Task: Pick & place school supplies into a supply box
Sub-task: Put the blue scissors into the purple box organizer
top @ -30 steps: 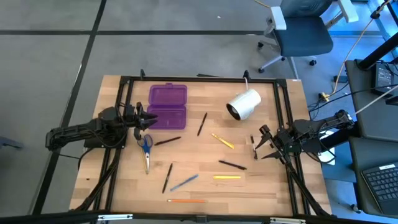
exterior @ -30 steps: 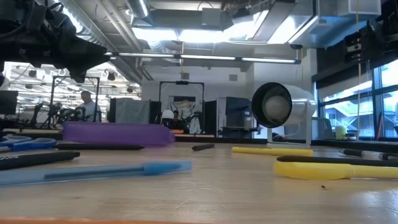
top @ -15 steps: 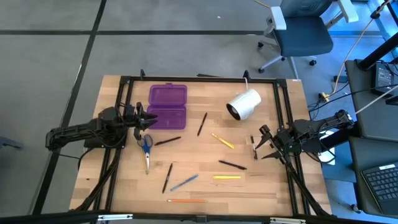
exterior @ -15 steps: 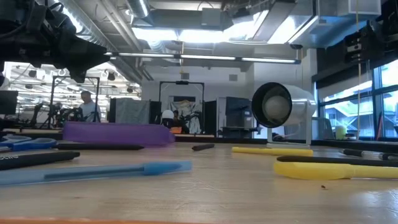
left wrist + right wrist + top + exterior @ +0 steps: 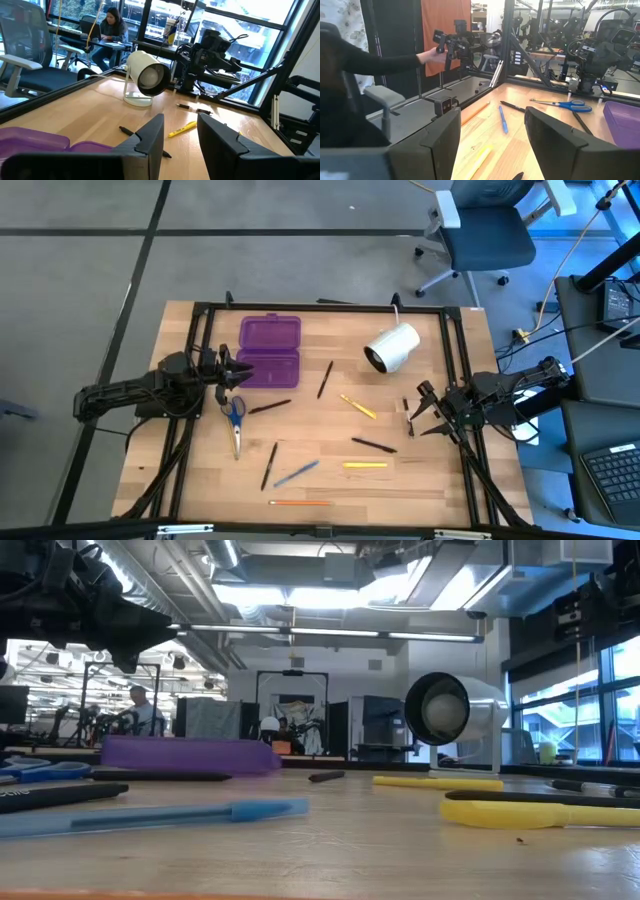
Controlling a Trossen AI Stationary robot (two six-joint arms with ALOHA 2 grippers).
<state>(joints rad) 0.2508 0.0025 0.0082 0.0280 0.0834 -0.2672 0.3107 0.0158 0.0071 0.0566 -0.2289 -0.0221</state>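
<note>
A: From above, the purple supply box (image 5: 270, 351) lies open. The left gripper (image 5: 237, 372) hangs beside it, fingers parted, holding nothing. Scissors (image 5: 235, 423), pens and pencils are scattered nearby.

B: And the right gripper (image 5: 423, 410)?

A: Well apart from the box, wide open, also empty. In the low view, a blue pen (image 5: 150, 817) lies near the box; a thin pen may roll or slip from a pinch.
</note>
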